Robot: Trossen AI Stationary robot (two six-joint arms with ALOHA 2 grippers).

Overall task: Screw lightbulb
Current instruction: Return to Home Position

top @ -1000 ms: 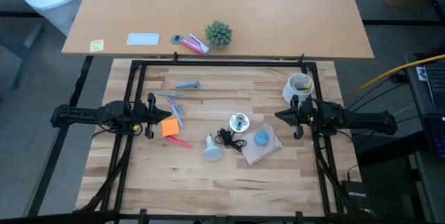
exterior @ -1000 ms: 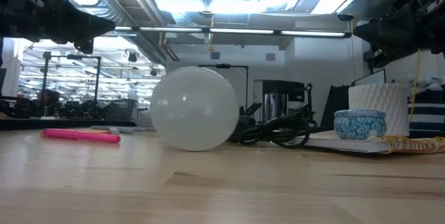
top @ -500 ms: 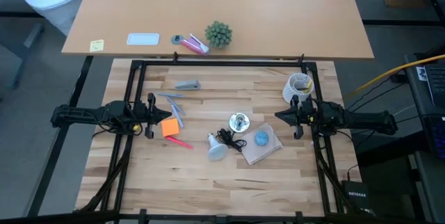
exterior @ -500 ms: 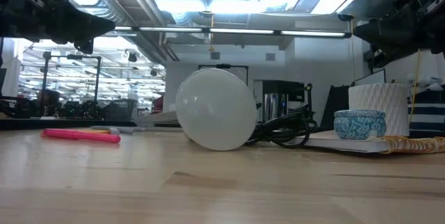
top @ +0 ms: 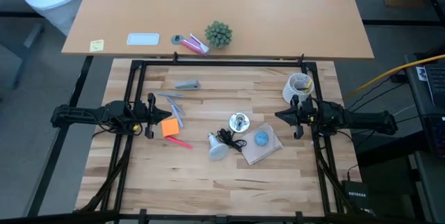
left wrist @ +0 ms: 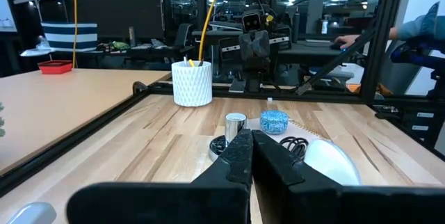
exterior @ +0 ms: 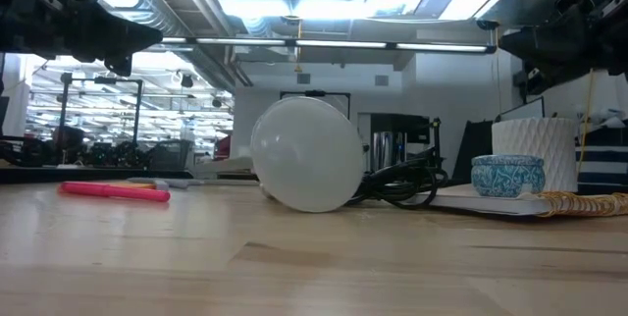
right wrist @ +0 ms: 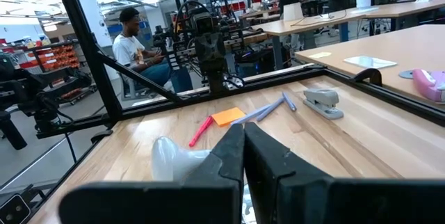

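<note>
well, the lightbulb (top: pixel 216 147) lies on its side near the middle of the surface (top: pixel 208 189), a little toward the near edge. it is out of the socket (top: pixel 238 121), which stands just beyond it, and the black cord (top: pixel 227 138) is bunched right beside it. its long axis runs slantwise, grey base toward the far left corner, globe toward the near edge. i judge it a shade nearer my left pincer (top: pixel 158 117), which sits at the left edge with fingers pressed together on nothing. my right pincer (top: pixel 284 117) waits at the right edge, likewise closed and empty. any fresh grasp would have to square up to that slant.
</note>
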